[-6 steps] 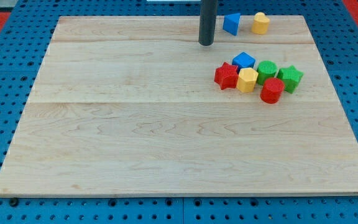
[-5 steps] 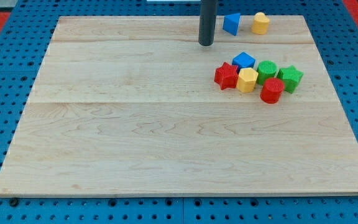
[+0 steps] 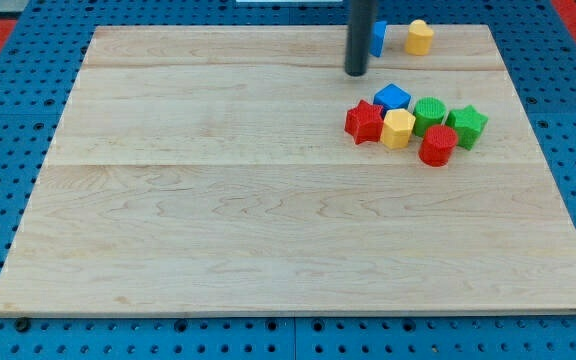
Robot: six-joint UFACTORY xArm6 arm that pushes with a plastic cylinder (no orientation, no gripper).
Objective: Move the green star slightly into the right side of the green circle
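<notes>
The green star (image 3: pixel 467 124) lies at the right end of a tight cluster on the wooden board (image 3: pixel 218 200). It touches the right side of the green circle (image 3: pixel 429 113). A red cylinder-like block (image 3: pixel 437 146) sits just below both. My tip (image 3: pixel 356 72) rests on the board up and to the left of the cluster, well apart from the green star.
In the same cluster are a blue block (image 3: pixel 392 97), a yellow hexagon (image 3: pixel 398 129) and a red star (image 3: pixel 364 121). Near the view's top, a blue block (image 3: pixel 378 38) is partly hidden behind the rod, with a yellow block (image 3: pixel 419 37) beside it.
My tip has moved to the view's right, now covering part of the top blue block. No block has moved.
</notes>
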